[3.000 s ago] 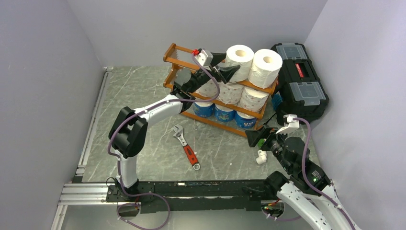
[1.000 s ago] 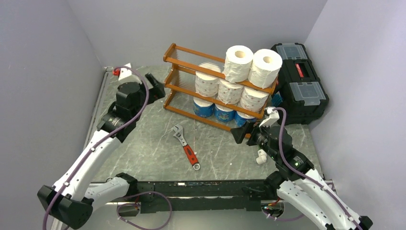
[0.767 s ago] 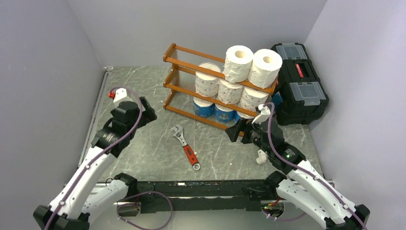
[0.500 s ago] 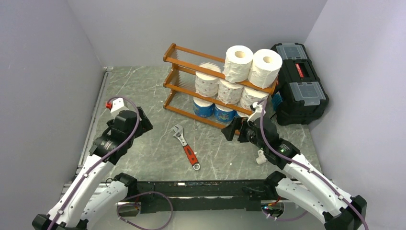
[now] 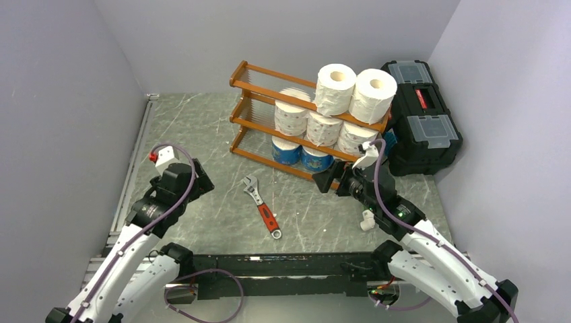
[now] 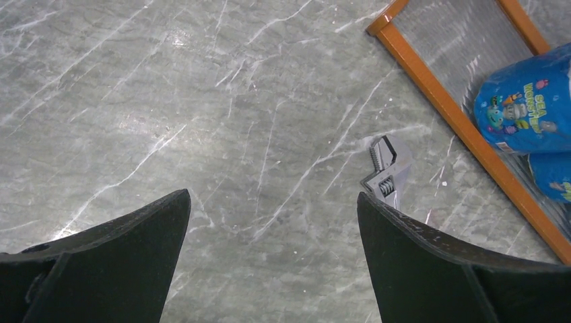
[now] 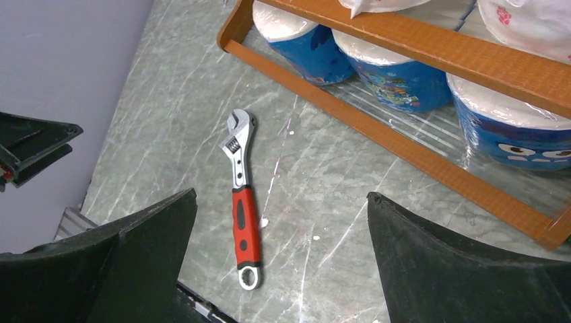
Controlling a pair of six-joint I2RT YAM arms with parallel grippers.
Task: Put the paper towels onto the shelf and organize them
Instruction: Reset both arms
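Paper towels [image 5: 337, 82] all sit on the shelf [image 7: 431, 46], which stands at about 1 o'clock from the table's middle in the top view. Two plain white rolls are on the top tier, three with reddish print [image 5: 324, 129] on the middle one, and the blue-wrapped rolls [image 6: 525, 101] on the bottom. I see none loose on the table, so I judge the placing done or nearly so.

My left gripper [image 6: 273, 202] is spread wide and holds nothing, hanging over bare table at 8 o'clock from the shelf. My right gripper [image 7: 283, 202] is also spread and empty, just in front of the bottom tier, with the wrench [image 7: 242, 195] lying at its 7 o'clock.

I expect these rolls to be light, soft and easily dented. The film on the blue ones is likely slicker. I would take one across its round body with a gentle squeeze, not by the core.

On a blue wrap I can read "SEA" among cartoon creatures. The word beneath it is too small to be sure of.
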